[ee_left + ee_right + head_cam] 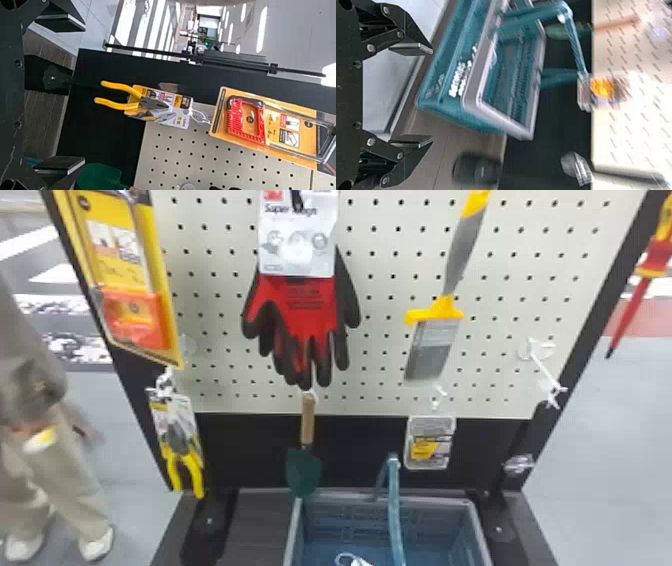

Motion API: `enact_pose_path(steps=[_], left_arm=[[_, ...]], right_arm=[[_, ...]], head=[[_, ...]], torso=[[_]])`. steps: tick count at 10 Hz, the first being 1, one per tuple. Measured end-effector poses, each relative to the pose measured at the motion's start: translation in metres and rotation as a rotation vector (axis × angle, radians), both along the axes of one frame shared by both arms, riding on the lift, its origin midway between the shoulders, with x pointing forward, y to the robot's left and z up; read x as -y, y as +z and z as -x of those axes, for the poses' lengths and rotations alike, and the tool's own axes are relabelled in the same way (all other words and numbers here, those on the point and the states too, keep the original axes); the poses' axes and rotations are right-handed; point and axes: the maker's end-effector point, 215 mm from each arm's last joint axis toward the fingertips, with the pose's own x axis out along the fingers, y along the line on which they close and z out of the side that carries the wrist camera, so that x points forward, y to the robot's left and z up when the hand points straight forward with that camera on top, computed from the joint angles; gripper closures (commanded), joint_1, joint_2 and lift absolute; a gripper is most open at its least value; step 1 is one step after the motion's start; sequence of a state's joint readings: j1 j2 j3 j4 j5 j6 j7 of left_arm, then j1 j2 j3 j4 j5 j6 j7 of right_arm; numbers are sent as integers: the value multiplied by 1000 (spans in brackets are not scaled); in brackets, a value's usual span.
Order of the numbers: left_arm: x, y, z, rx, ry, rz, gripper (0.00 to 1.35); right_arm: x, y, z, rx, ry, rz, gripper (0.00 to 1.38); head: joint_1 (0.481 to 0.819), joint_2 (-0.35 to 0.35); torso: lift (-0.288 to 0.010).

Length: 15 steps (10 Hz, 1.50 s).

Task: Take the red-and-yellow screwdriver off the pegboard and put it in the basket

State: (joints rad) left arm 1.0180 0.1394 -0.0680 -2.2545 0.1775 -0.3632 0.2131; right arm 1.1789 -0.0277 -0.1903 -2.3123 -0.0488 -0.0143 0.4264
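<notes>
The red-and-yellow screwdriver (650, 260) is at the head view's right edge, tip down and slanted, beyond the pegboard's (385, 265) black right post; what holds it up is out of sight. Below the board stands the blue basket (482, 535) with its grey rim and raised handle. In the right wrist view my right gripper (431, 95) is open with nothing between its fingers, and the basket (502, 120) lies past them. My left gripper (83, 94) is also open and unloaded, facing the yellow-handled pliers (119, 105) on the board's left side.
Red-black gloves (312, 310), a yellow-grey brush (435, 340), a packaged tool (125, 275) and a green trowel (303, 470) hang on the board. A small clear package (430, 442) hangs above the basket's back rim. White hooks (545, 375) stick out at the right.
</notes>
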Motion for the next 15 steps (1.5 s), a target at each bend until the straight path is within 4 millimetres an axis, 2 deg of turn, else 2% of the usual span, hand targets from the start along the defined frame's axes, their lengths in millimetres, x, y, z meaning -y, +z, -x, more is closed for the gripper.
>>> enact_pose_path(steps=[1, 2, 3, 4, 6, 7, 8, 9, 10, 11, 12, 13, 14, 15], left_arm=[[-1, -1, 2, -2, 0, 1, 125], [-1, -2, 3, -6, -1, 4, 128], [0, -2, 3, -7, -3, 7, 128], [1, -2, 3, -8, -5, 15, 128], [6, -3, 3, -11, -17, 28, 128], [7, -4, 3, -13, -20, 30, 128], [6, -5, 5, -18, -17, 31, 130], [4, -5, 6, -18, -11, 29, 130], [2, -4, 7, -17, -4, 28, 130], [0, -3, 8, -14, 4, 27, 130], [-1, -2, 8, -11, 9, 27, 130], [-1, -2, 8, -9, 10, 27, 130], [-1, -1, 7, -6, 9, 27, 131], [0, -1, 6, -5, 7, 28, 134]], right_arm=[[8, 0, 25, 17, -90, -48, 481], [6, -9, 38, 14, -93, -93, 479], [-8, -17, 36, 13, -17, -123, 479], [-26, -24, 26, 13, 95, -136, 479], [-37, -30, -7, -26, 209, -68, 478], [-27, -21, -21, -20, 165, -16, 398], [-14, -12, -28, -12, 93, 0, 223], [-3, 12, -46, 40, 74, 70, 114], [15, 90, -83, 221, 60, 321, 111], [31, 176, -99, 431, -43, 487, 116], [44, 203, -94, 533, -137, 437, 116], [51, 209, -93, 552, -138, 385, 117], [49, 239, -100, 559, -98, 454, 151], [46, 282, -103, 595, -83, 577, 124]], head=[[549, 0], [549, 0], [549, 0], [549, 0], [549, 0], [549, 0], [549, 0], [549, 0], [549, 0], [549, 0], [549, 0], [549, 0], [549, 0], [549, 0]], torso=[[-100], [-100], [-100], [-100], [-100], [-100], [-100], [-100], [-100], [-100], [-100], [-100], [-100], [-100]])
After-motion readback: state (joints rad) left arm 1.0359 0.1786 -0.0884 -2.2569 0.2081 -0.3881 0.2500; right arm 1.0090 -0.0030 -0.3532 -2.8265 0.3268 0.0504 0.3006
